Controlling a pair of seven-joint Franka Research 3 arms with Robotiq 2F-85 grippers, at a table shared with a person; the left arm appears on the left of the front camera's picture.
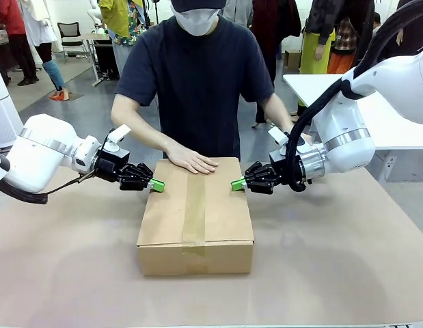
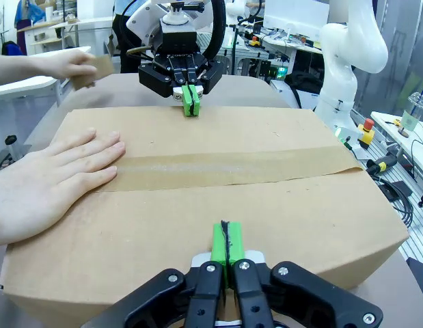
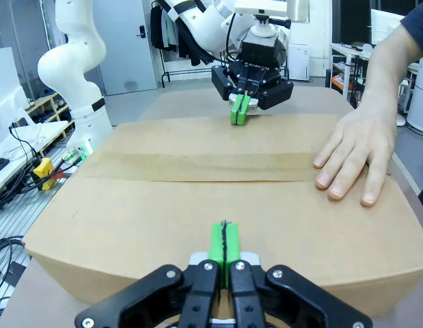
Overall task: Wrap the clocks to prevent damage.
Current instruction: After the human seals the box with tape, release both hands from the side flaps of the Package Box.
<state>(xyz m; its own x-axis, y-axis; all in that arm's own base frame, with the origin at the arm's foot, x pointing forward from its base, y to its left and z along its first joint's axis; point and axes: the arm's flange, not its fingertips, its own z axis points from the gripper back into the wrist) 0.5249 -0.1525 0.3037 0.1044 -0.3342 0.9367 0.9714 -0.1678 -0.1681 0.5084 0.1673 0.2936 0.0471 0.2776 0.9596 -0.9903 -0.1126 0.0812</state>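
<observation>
A closed cardboard box (image 1: 195, 215) lies in the middle of the table, with a strip of brown tape (image 1: 195, 205) along its top seam. Its flaps hide what is inside. My left gripper (image 1: 156, 185) is shut, green pads together, its tip at the box's upper left edge (image 2: 227, 239). My right gripper (image 1: 237, 184) is shut in the same way at the upper right edge (image 3: 225, 246). The person's hand (image 1: 190, 160) lies flat on the far end of the lid. In the left wrist view their other hand (image 2: 85, 68) holds a small brown piece beyond the box.
The brown table (image 1: 334, 273) has free room in front of the box and on both sides. A white table (image 1: 375, 116) stands at the back right. Cables and a red stop button (image 2: 365, 126) lie off the table's side.
</observation>
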